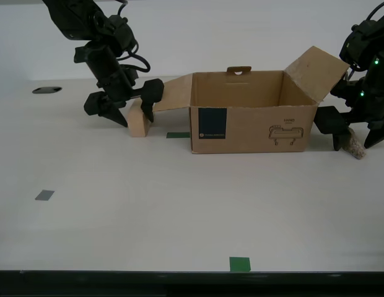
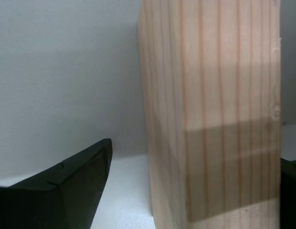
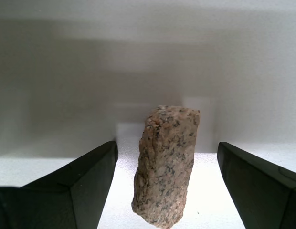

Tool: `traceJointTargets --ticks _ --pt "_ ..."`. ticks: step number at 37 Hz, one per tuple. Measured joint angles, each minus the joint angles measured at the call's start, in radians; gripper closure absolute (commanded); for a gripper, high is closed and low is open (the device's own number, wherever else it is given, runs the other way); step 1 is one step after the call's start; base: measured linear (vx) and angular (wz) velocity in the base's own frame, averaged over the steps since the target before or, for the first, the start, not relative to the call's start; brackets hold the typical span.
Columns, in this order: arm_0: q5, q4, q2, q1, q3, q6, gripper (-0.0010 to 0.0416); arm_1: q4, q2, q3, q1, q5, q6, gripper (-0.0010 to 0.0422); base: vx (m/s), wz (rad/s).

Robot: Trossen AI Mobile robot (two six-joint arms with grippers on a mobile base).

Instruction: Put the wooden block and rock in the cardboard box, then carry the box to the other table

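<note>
Currently: cardboard box (image 1: pixel 254 111) empty-looking on surface (image 1: pixel 179 216). Wooden block (image 1: pixel 138 120) and rock (image 1: pixel 353 146) flank it outside, each between a spread end effector, second and first. Neither loaded; carry pending.

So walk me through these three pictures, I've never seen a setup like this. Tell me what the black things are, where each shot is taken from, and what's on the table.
The black things are two robot arms ending in grippers. The wide picture comes from a camera set apart from the robot. It shows an open cardboard box on a white table, with bits of green tape.

The other two pictures come from cameras riding on the grippers. My first gripper straddles the rock, fingers open, not touching it. My second gripper is around the wooden block, also not gripping yet. Nothing is held; both things rest on the table beside the box.
</note>
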Motion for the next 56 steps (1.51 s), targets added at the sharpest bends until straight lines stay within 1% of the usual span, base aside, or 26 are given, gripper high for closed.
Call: traceJointTargets --ticks 4,10,16,24,26,29,31,33,36,47,56 --pt "0.0 0.0 0.0 0.0 0.0 0.0 0.0143 0.001 0.0 0.0 0.0 0.0 0.0 0.0153 0.0 0.0" --pt "-0.005 0.0 0.0 0.0 0.0 0.0 0.0184 0.001 0.0 0.0 0.0 0.0 -0.009 0.0221 0.0 0.0" --pt "-0.008 0.005 0.0 0.002 0.0 0.0 0.0239 0.002 0.0 0.0 0.0 -0.003 -0.018 0.03 0.0 0.0" --pt "-0.007 0.009 0.0 0.001 0.002 0.002 0.0327 0.002 0.0 0.0 0.0 -0.003 -0.018 0.0419 0.0 0.0" --pt "-0.006 0.01 0.0 0.001 0.002 0.002 0.0348 0.002 0.0 0.0 0.0 -0.003 -0.018 0.0408 0.0 0.0" --pt "-0.005 0.01 0.0 0.0 0.002 0.003 0.0387 0.002 0.0 0.0 0.0 -0.003 -0.018 0.0416 0.0 0.0" --pt "-0.005 0.005 0.0 0.0 0.002 0.003 0.0413 0.002 0.0 0.0 0.0 -0.003 -0.018 0.0412 0.0 0.0" --pt "-0.005 -0.001 0.0 0.001 0.003 0.001 0.0402 0.002 0.0 0.0 0.0 -0.003 -0.019 0.0415 0.0 0.0" --pt "-0.004 -0.005 0.0 0.0 0.004 0.0 0.041 0.002 0.0 0.0 0.0 -0.003 -0.026 0.0413 0.0 0.0" --pt "-0.003 -0.014 0.0 0.0 0.004 0.0 0.0407 -0.01 -0.009 0.0 0.0 -0.003 -0.031 0.0413 0.0 0.0" --pt "0.0 -0.032 -0.013 0.0 0.003 0.0 0.0407 -0.032 -0.048 -0.001 0.003 -0.003 -0.022 0.0413 0.0 0.0"
